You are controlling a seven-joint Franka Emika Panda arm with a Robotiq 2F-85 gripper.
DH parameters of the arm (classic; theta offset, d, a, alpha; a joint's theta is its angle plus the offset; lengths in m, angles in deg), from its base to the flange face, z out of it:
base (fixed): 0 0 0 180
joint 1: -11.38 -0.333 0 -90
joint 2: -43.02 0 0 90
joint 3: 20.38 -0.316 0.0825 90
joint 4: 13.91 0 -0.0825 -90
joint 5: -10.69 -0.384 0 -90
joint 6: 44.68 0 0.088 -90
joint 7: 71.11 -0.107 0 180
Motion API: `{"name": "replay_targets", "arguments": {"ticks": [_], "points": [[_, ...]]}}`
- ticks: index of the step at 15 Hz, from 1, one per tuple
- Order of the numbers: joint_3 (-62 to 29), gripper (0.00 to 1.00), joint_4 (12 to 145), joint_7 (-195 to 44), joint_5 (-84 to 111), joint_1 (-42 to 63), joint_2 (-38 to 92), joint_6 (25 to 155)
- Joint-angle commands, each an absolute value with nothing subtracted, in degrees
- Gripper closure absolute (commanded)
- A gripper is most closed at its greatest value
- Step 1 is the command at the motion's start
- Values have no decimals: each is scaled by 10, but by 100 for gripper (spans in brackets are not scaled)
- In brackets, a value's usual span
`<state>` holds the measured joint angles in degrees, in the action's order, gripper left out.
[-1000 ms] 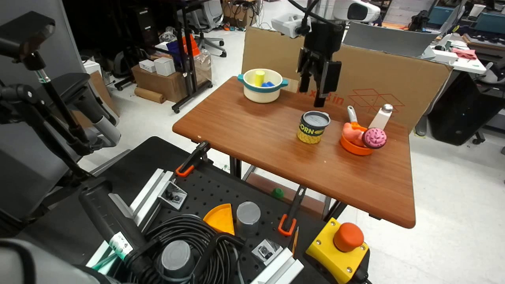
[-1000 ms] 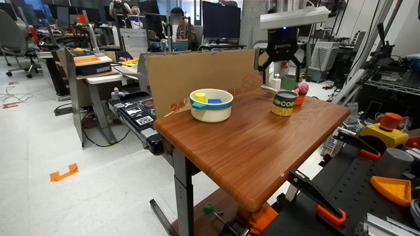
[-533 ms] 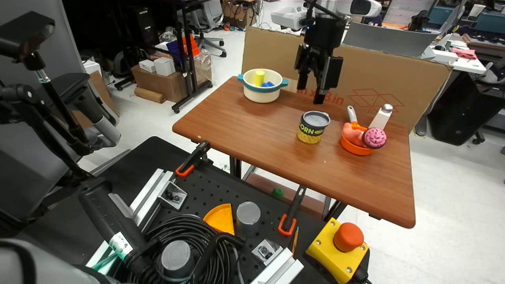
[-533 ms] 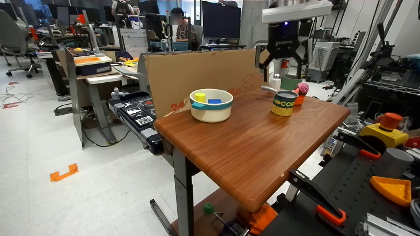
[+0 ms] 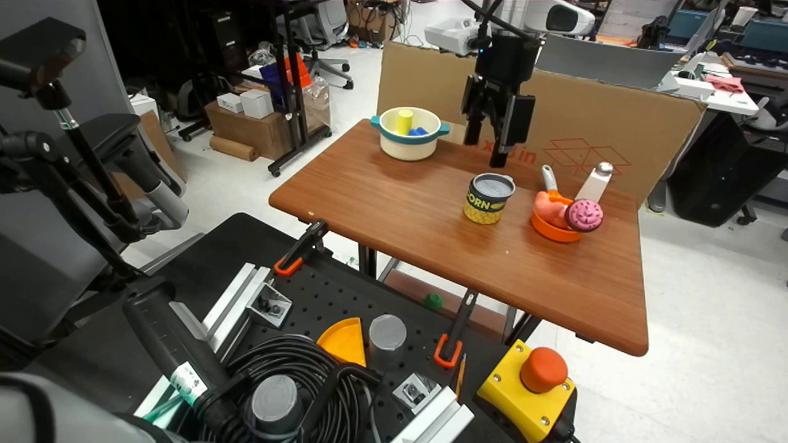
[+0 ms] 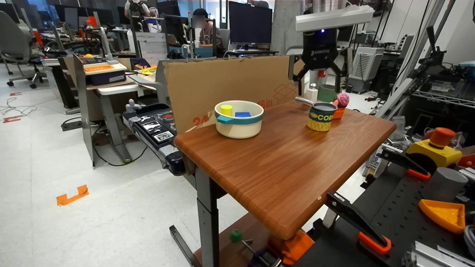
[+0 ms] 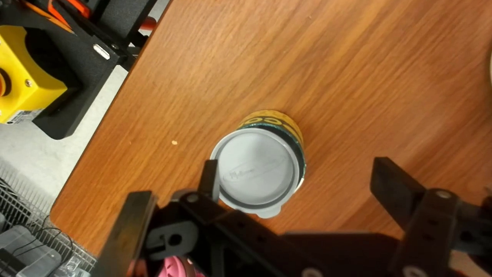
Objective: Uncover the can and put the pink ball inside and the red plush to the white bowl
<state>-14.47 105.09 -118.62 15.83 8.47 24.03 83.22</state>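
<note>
Lidded corn can [image 6: 321,118] upright on the wooden table [image 5: 369,191], gripper [image 6: 318,90] spread above it.
Kernels pattern its yellow lower part; a dark green band above carries yellow "CORN" lettering. The flat grey lid [image 7: 256,167] sits on top, a small tab at its rim. The orange bowl [image 5: 553,233] stands near; the fingers [image 7: 394,192] hang wide apart.

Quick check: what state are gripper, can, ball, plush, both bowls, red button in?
Gripper: open, holding nothing
Can: upright, grey lid on
Orange bowl: upright
Pink ball: jutting past orange bowl's rim
Red plush: in the orange bowl
White bowl: uncovered, yellow cylinder, something blue inside
Red button: cannot tell whether pressed
</note>
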Motion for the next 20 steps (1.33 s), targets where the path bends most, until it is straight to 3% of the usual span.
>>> {"name": "replay_targets", "arguments": {"ticks": [1,20], "points": [[-140,0,1030,-1195,159,84,222,838],[-115,0,1021,-1183,177,86,198,814]]}}
